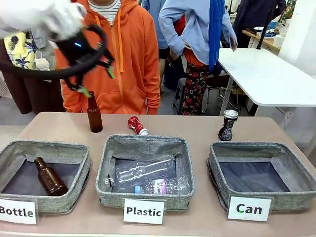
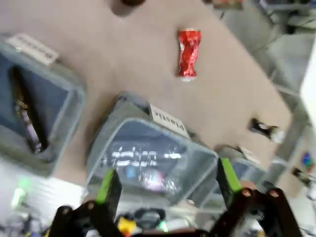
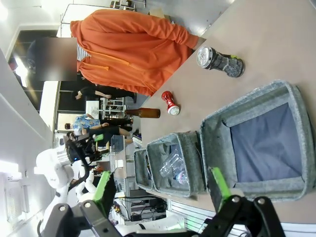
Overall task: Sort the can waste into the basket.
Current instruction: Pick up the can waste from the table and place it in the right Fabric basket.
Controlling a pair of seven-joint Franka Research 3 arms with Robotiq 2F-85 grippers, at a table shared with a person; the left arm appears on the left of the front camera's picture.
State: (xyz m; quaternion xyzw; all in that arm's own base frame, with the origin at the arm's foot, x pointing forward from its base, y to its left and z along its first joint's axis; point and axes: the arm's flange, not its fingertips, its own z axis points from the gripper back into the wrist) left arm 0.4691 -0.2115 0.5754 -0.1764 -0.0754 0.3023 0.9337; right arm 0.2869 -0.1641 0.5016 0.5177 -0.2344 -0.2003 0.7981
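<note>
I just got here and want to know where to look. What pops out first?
First, the person's bright orange hoodie across the table, and the left gripper hanging open high in front of it. A crushed red can lies behind the Plastic basket, and a black-blue can stands behind the Can basket.

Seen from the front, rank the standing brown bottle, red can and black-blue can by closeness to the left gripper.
1. Standing brown bottle, just below the left gripper.
2. Red can, lying mid-table.
3. Black-blue can, upright at right.
</note>
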